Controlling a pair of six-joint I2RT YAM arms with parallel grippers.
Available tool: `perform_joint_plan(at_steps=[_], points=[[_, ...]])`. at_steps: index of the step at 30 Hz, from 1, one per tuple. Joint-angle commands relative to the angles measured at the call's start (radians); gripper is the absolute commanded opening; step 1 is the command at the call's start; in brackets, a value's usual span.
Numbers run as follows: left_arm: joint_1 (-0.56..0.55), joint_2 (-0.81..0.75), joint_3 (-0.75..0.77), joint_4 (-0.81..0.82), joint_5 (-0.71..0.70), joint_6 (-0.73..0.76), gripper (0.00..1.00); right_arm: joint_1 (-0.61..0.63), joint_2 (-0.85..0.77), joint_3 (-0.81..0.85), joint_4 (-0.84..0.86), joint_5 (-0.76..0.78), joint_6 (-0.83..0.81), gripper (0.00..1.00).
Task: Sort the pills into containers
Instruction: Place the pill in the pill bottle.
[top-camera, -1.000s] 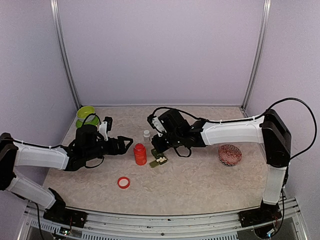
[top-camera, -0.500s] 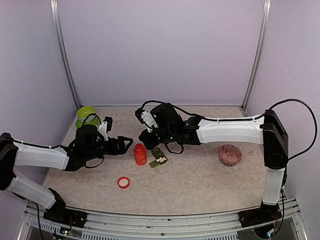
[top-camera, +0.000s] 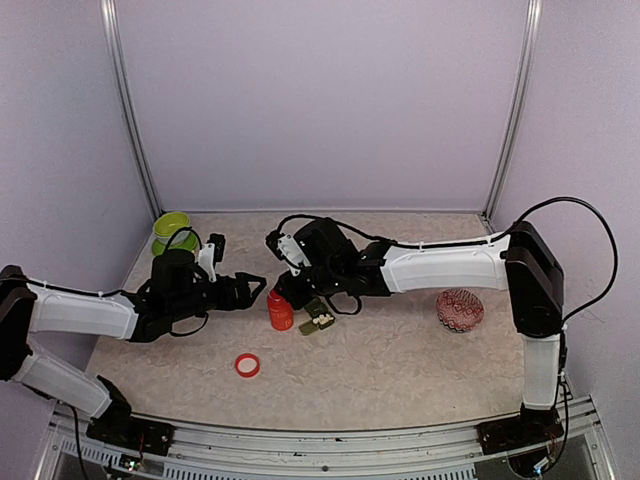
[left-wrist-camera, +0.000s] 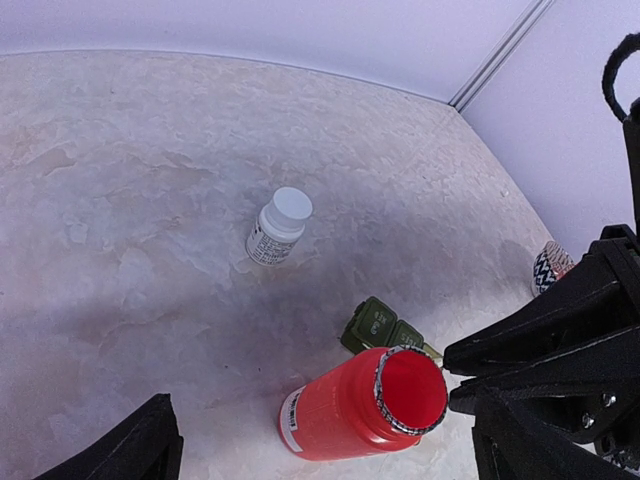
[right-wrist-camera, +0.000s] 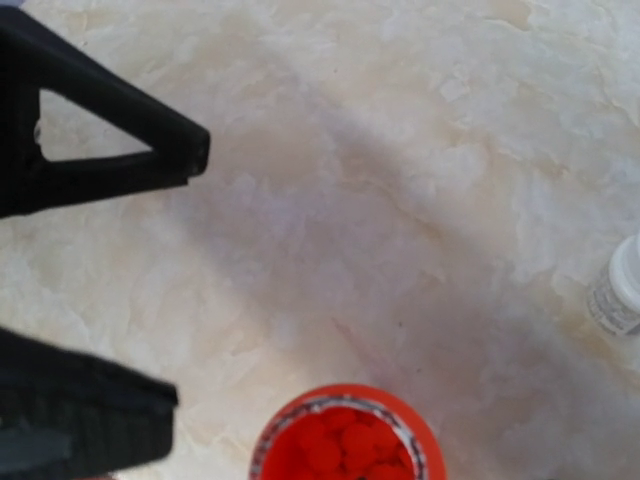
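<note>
- The right hand (left-wrist-camera: 448, 377) has swung left over the last second. It has gone from above the containers (top-camera: 316, 314) to the mouth of the red bottle (top-camera: 280, 312). The left arm has not shifted.
- The right hand's two fingers are part open, with a clear gap between the tips. No pill is pinched there. In the left wrist view the tips sit just right of the bottle's open rim.
- The left hand (top-camera: 255, 290) hangs just left of the bottle. Its fingers (left-wrist-camera: 140, 450) are spread as wide as they go and grip nothing.
- The red bottle stands upright and uncapped on the tabletop (top-camera: 400, 370), between the two hands. The right wrist view looks straight down into it, onto red pills (right-wrist-camera: 340, 450).
- The containers, a short dark green row of joined boxes, sit on the tabletop just right of the bottle.
- A few white pills (top-camera: 322, 321) show at the near end of the row. What the other boxes hold cannot be told.
- A white bottle (left-wrist-camera: 280, 225) stands capped and upright on the far side of the red one, apart from it.
- A red cap (top-camera: 247, 365) lies flat, near and left of the red bottle.
- A lime-green bowl (top-camera: 172, 230) sits in the far left corner.
- A patterned bowl (top-camera: 460, 310) sits well off to the right.
</note>
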Motion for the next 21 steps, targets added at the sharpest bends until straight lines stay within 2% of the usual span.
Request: perform_joint_plan(at_steps=[1,6,13,21], points=[[0.004,0.010,-0.007,0.030,0.010,-0.006,0.99,0.009,0.030,0.037,-0.002,-0.005,0.002,0.19],[0.004,0.009,-0.008,0.031,0.009,-0.006,0.99,0.009,0.000,0.019,-0.013,0.012,0.004,0.20],[0.004,0.002,-0.009,0.029,0.012,-0.004,0.99,0.008,-0.124,-0.152,0.010,0.066,0.031,0.21],[0.003,0.015,-0.010,0.036,0.019,-0.011,0.99,0.008,-0.150,-0.264,-0.004,0.155,0.049,0.30]])
